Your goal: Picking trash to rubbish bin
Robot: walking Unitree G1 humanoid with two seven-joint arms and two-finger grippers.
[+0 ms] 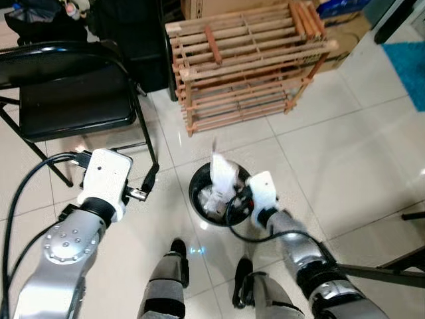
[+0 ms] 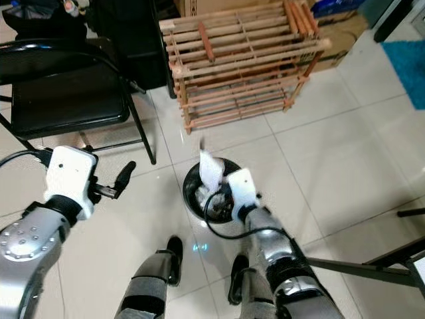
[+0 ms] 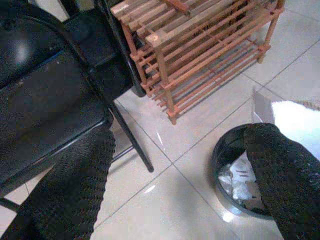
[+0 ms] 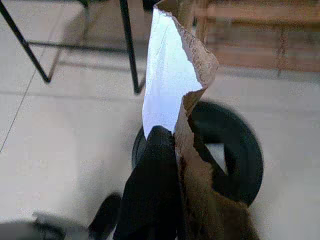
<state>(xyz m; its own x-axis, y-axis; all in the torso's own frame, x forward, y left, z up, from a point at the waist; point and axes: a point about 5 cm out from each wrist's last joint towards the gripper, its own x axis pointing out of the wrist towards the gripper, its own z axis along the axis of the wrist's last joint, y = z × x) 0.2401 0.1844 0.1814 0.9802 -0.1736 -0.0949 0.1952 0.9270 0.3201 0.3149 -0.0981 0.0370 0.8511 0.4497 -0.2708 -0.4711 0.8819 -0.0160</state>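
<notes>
A torn piece of cardboard, white on one face and brown on the other, stands upright over the round black rubbish bin. My right gripper is shut on its lower part, just above the bin's rim. In the right wrist view the cardboard rises past one black finger, with the bin right behind it. Crumpled white paper lies inside the bin. My left gripper hangs open and holds nothing, to the left of the bin near the chair.
A black folding chair stands at the left, its legs close to the bin. A wooden slatted rack lies behind the bin, with cardboard boxes beyond it. A blue mat is far right. A dark metal leg crosses the lower right. Pale tiled floor spreads to the right.
</notes>
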